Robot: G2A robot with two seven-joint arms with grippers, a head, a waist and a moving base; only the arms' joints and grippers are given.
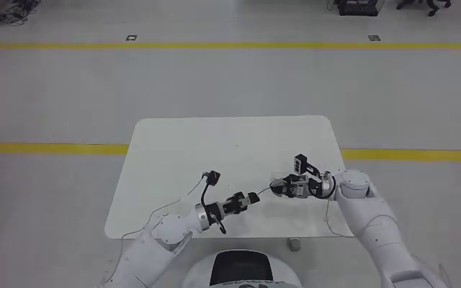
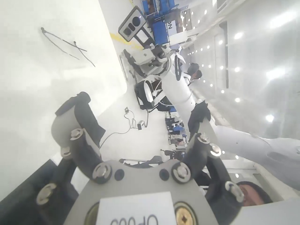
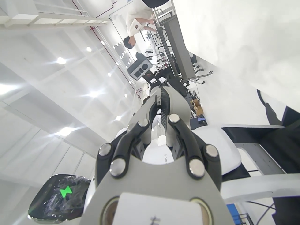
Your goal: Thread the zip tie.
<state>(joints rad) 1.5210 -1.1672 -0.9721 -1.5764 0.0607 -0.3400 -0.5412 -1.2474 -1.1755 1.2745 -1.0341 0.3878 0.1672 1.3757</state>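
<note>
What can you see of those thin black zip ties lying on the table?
The zip ties are thin dark strips that look like plastic. They lie flat on the white table. Two strips spread out from one end, and another crosses them. Small knobs, probably the heads, sit at two ends. How many there are is hard to tell. Nothing but the table touches them.

Thin dark strand [image 1: 261, 192] between my left gripper [image 1: 250, 197] and right gripper [image 1: 276, 189] too small to name, crossed zip ties [image 2: 66, 45] too thin to count
</note>
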